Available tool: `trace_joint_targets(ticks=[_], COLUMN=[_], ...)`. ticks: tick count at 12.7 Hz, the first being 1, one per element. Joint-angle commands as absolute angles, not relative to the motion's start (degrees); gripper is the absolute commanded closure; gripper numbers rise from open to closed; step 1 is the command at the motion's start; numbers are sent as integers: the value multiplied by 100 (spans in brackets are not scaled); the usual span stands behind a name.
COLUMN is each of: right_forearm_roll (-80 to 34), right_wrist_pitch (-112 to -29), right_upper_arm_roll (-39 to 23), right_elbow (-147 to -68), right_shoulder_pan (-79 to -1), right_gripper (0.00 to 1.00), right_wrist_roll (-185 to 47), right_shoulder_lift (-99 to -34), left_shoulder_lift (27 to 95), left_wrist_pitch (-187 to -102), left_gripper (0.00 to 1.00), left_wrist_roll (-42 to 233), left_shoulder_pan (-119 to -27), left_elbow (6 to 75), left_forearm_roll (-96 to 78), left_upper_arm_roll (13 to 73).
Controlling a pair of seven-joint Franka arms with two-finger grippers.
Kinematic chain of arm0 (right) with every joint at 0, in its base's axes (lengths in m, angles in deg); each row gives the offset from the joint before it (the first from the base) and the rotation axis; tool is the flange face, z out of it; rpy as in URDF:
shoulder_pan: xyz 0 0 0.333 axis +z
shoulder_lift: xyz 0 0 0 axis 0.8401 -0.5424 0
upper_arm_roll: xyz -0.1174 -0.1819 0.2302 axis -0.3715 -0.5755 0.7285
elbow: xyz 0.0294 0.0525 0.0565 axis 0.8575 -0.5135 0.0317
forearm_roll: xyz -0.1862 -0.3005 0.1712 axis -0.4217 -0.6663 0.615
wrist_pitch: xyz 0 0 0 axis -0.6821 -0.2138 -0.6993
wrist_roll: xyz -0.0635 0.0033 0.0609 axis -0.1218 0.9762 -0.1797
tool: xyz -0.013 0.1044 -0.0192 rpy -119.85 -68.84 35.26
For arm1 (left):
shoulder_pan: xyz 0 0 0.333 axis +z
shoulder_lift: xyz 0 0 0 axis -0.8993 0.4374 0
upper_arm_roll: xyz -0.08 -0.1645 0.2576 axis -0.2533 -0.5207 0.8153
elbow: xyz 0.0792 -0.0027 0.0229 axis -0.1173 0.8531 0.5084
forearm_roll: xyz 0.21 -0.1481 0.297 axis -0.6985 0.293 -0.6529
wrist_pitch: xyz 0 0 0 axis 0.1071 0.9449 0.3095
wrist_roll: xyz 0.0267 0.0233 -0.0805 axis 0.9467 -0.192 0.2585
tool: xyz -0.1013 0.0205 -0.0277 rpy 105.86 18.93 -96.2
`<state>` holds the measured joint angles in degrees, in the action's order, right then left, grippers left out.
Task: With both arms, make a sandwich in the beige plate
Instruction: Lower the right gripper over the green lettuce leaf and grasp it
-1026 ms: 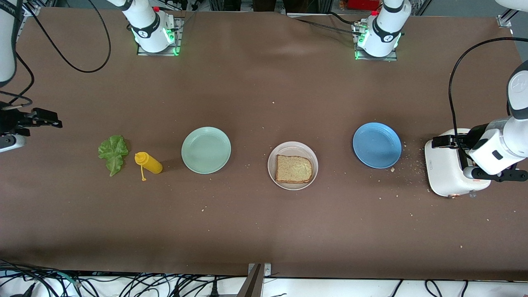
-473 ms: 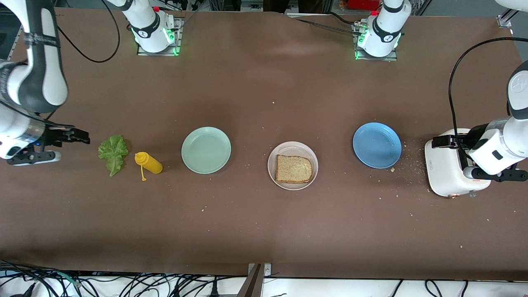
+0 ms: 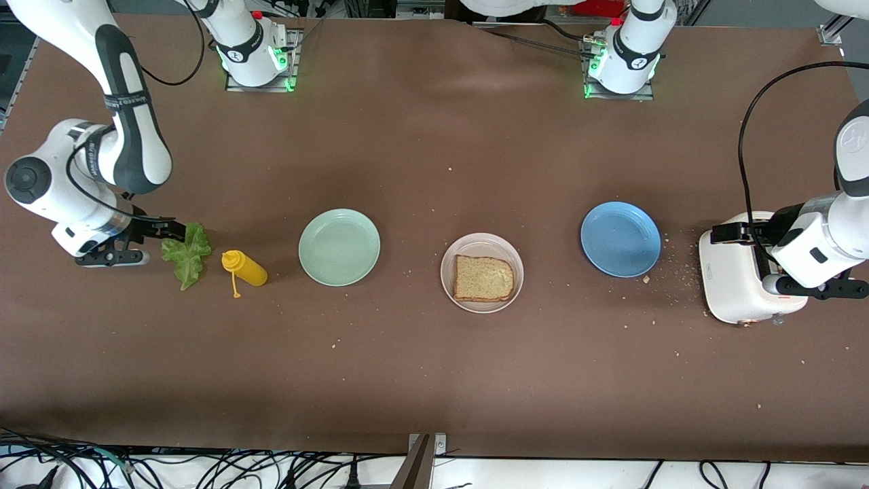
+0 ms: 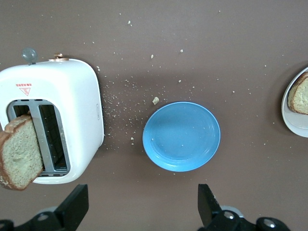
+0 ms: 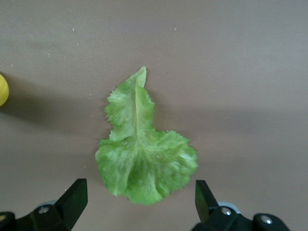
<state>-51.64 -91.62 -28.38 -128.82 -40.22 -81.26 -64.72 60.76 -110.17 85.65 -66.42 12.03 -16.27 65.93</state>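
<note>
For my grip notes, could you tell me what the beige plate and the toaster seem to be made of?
The beige plate: probably glazed ceramic or hard plastic, judging by its smooth pale surface and raised rim; the look leaves that open. The toaster: apparently a moulded white plastic shell with rounded corners and a faint sheen, though painted metal is possible.

A brown table (image 3: 434, 136) carries a lettuce leaf (image 3: 185, 252), yellow bottle (image 3: 246, 268), mint-green plate (image 3: 339, 246), beige plate (image 3: 468, 248), blue plate (image 3: 620, 238), white toaster (image 3: 733, 278) and scattered crumbs (image 3: 679, 272).

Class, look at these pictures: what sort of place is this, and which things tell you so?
Most likely a robotics lab set up as a mock kitchen: two robot arms bolted to a brown-covered table, loose cables along its edge, and a toaster and plates laid out.
</note>
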Motion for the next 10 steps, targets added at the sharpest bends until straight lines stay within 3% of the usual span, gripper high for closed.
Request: trace_joint_targets(ticks=[1, 6, 9, 10], right_forearm_roll=[-4981, -4946, -4902, -4902], right_wrist_pitch=[-9563, -9977, -10048, -10092], right_upper_arm_roll=[-2823, -2814, -2648, -2647], right_elbow=[-12888, -12888, -12888, -12888], right_shoulder_pan=[-3975, -3984, -4019, -4028], right_gripper=[1, 2, 29, 43], right_wrist_roll=[-8039, -8074, -8109, -8162], right_shoulder_lift=[-6845, -7312, -7373, -7374], left_shoulder_lift=[6052, 6069, 6078, 6078], left_wrist_pitch=[-10959, -10959, -10967, -10967], left_gripper=[0, 0, 0, 0], left_wrist_roll=[8625, 8476, 8476, 8476], left_shoulder_pan=[-6696, -6687, -6705, -6705], left_elbow=[1233, 1339, 1339, 1339], left_forearm_roll=[-1874, -1874, -1883, -1874], left_upper_arm_roll=[6588, 6545, 6545, 6553])
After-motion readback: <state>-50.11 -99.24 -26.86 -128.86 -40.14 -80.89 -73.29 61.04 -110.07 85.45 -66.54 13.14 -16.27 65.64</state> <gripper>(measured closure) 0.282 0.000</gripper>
